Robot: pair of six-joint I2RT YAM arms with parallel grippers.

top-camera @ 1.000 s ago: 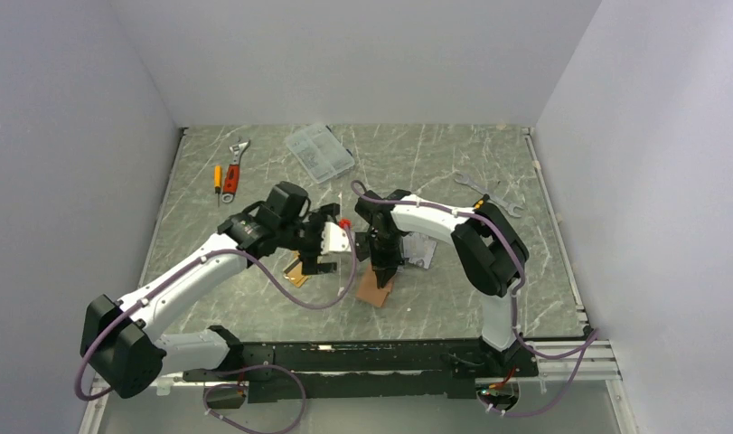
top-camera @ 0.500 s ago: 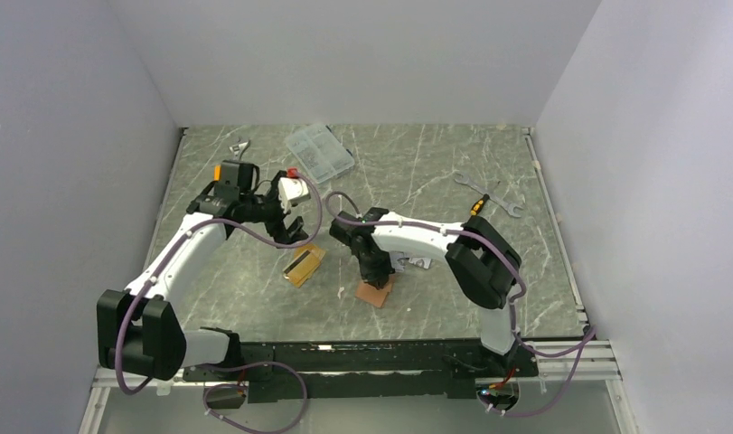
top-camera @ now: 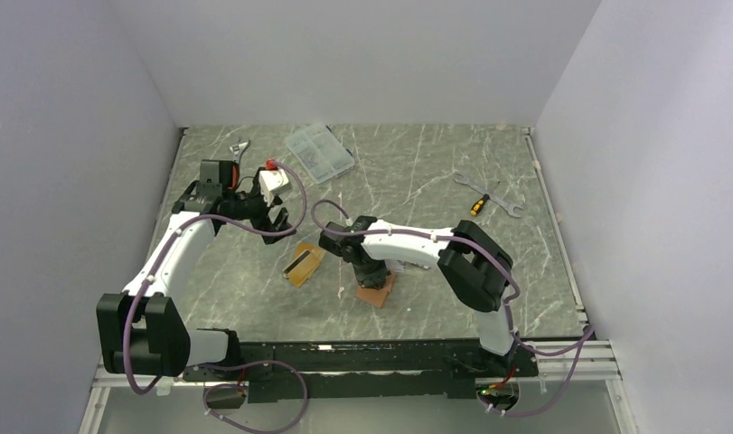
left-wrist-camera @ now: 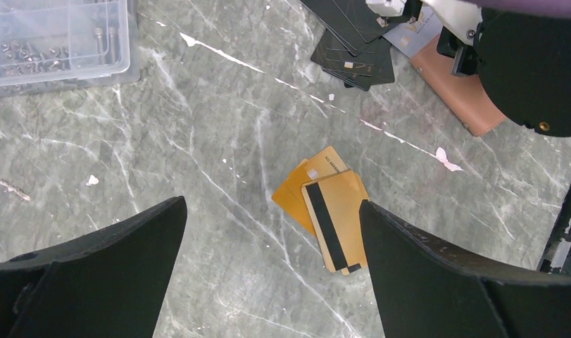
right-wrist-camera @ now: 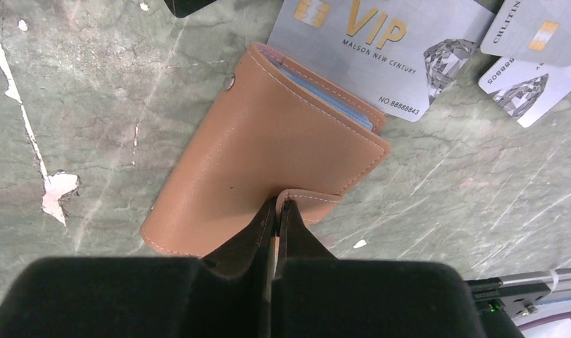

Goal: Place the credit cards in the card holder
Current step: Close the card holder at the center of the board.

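The card holder point(right-wrist-camera: 268, 155), a salmon-pink folded wallet with a pale-blue inside, lies on the marble table. My right gripper point(right-wrist-camera: 277, 205) is shut on its snap tab point(right-wrist-camera: 312, 203); from above, this gripper point(top-camera: 368, 274) sits at the card holder point(top-camera: 379, 294). Silver credit cards point(right-wrist-camera: 388, 49) lie just beyond it. Two orange-gold credit cards point(left-wrist-camera: 324, 201), the upper one dark-striped, overlap on the table; from above these gold cards point(top-camera: 303, 264) are left of the holder. My left gripper point(left-wrist-camera: 270, 208) hangs wide open above them, holding nothing, and the top view shows it point(top-camera: 277, 217) back-left of them.
A clear compartment box point(top-camera: 319, 152) stands at the back. Black flat pieces point(left-wrist-camera: 353, 42) lie beside the silver cards. A wrench point(top-camera: 239, 146) is at the back left. Another wrench point(top-camera: 507, 208) and a screwdriver point(top-camera: 476, 204) are at the right.
My left arm has pulled back and to the left, away from the gold cards, still open. The right arm has turned, gripper still at the card holder.
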